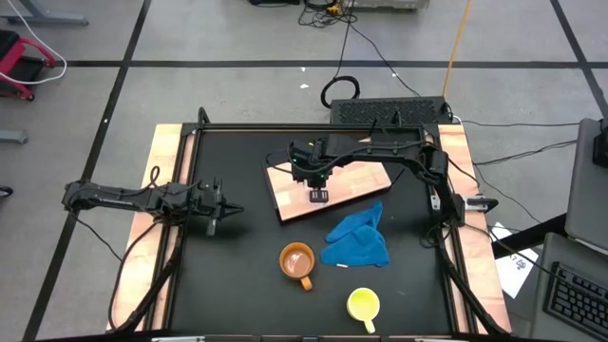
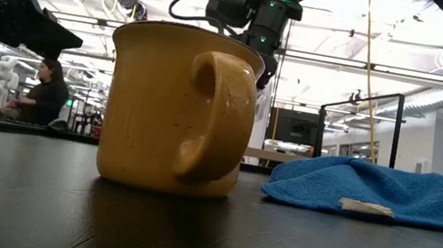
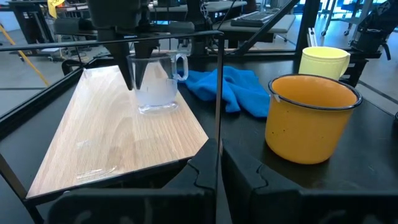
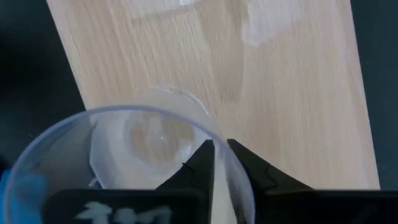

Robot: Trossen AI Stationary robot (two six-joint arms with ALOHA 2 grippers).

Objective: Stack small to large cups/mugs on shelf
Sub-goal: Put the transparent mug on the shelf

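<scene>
I have the right gripper (image 1: 318, 195) pinched on the rim of the small clear glass cup (image 3: 155, 87), standing on the light wooden board shelf (image 1: 356, 179), while the orange mug (image 1: 296, 260) at six o'clock and yellow mug (image 1: 363, 304) at five o'clock wait on the black tabletop (image 1: 228, 275), left gripper (image 1: 228, 211) closed, idle at nine o'clock.

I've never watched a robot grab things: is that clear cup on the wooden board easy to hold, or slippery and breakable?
Probably slippery: the clear cup looks smooth, and the right gripper pinches only its thin rim. It looks light, so likely easy to tip. If glass, it could break.
</scene>
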